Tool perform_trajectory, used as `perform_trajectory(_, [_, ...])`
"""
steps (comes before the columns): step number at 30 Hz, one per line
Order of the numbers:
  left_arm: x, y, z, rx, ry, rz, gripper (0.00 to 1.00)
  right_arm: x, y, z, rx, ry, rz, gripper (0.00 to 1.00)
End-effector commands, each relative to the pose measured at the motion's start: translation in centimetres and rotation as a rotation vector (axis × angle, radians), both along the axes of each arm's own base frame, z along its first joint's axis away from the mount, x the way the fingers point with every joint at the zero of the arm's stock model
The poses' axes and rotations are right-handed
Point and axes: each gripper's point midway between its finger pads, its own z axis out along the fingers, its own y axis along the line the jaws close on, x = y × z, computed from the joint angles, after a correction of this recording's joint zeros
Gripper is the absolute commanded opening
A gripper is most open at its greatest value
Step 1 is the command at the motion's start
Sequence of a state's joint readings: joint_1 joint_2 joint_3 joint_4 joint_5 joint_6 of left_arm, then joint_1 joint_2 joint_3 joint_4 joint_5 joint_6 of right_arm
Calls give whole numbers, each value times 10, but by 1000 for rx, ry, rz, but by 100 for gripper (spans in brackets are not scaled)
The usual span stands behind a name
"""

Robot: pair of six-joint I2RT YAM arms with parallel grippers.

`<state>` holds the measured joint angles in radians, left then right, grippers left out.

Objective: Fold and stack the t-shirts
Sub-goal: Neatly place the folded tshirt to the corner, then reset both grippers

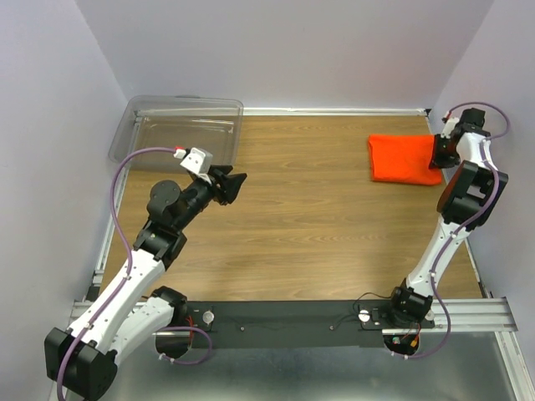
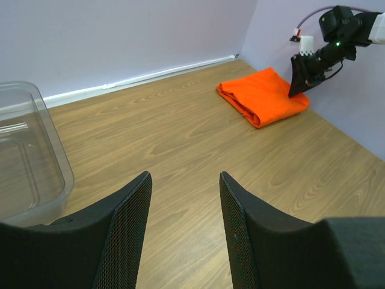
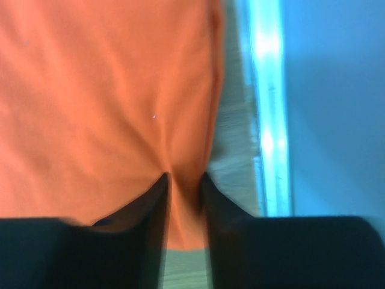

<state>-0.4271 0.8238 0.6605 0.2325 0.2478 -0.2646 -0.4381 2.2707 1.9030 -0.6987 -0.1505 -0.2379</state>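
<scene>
A folded bright orange t-shirt (image 1: 403,159) lies flat at the far right of the wooden table, also seen in the left wrist view (image 2: 263,96). My right gripper (image 1: 440,152) is down at the t-shirt's right edge, close to the wall. In the right wrist view the jaws of this gripper (image 3: 183,177) stand a little apart, with a raised crease of the orange fabric (image 3: 108,90) between them. My left gripper (image 1: 234,185) hovers over the left middle of the table, far from the shirt. Its fingers (image 2: 185,177) are open with only bare wood between them.
A clear plastic bin (image 1: 180,125) sits at the far left corner, its rim (image 2: 36,174) close to my left gripper. Walls border the table on the left, back and right. A pale strip (image 3: 267,108) runs along the wall foot beside the shirt.
</scene>
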Motion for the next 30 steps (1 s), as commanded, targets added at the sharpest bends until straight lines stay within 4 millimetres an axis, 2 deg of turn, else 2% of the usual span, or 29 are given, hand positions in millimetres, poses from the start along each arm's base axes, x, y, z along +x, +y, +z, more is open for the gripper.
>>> perform_trajectory(1, [-8,0,0,-6,2,-13,57,-3,-32,12,-143,30,-4,42])
perform_trajectory(2, [-7,0,-1,-5,4,-11,57,-3,-31,16,-141,23,3,50])
perform_trajectory(3, [-7,0,-1,-3,5,-11,57,-2,-28,20,-133,9,19,63])
perform_trajectory(5, [-7,1,0,1,1,-8,57,-2,-27,31,-154,-5,42,68])
perform_trajectory(10, [0,12,7,10,-16,64,58,-7,-24,63,-207,-46,100,69])
perform_trajectory(11, [2,15,6,16,-9,87,60,-9,-21,82,-223,-76,115,71])
perform_trajectory(13, [11,29,8,24,-12,178,65,-18,-5,84,-206,-81,187,75])
perform_trajectory(14, [14,36,8,20,-11,218,74,-20,8,92,-201,-99,228,78])
perform_trajectory(15, [20,47,7,5,2,295,78,-34,26,96,-179,-111,290,82])
perform_trajectory(17, [23,56,6,-9,12,345,91,-44,60,105,-122,-161,392,88])
perform_trajectory(18, [23,60,6,-11,15,366,93,-52,72,108,-98,-181,428,88])
perform_trajectory(19, [25,68,8,-20,14,407,94,-71,87,115,-82,-211,459,90])
perform_trajectory(20, [26,73,8,-20,17,431,97,-78,95,118,-66,-236,469,93])
perform_trajectory(21, [26,85,9,-24,24,485,98,-80,100,152,-106,-349,446,100])
perform_trajectory(22, [28,97,9,-22,26,532,98,-94,105,133,-89,-335,418,100])
perform_trajectory(23, [28,107,3,-6,45,571,98,-90,97,151,-165,-419,373,100])
perform_trajectory(25, [27,132,2,12,56,686,98,-100,93,160,-182,-486,260,100])
perform_trajectory(26, [27,146,-1,24,71,737,98,-108,89,186,-227,-569,185,100])
perform_trajectory(27, [26,154,-5,50,93,765,98,-113,78,181,-254,-585,97,100])
perform_trajectory(30, [19,167,-6,103,82,785,98,-134,70,193,-218,-637,-75,100])
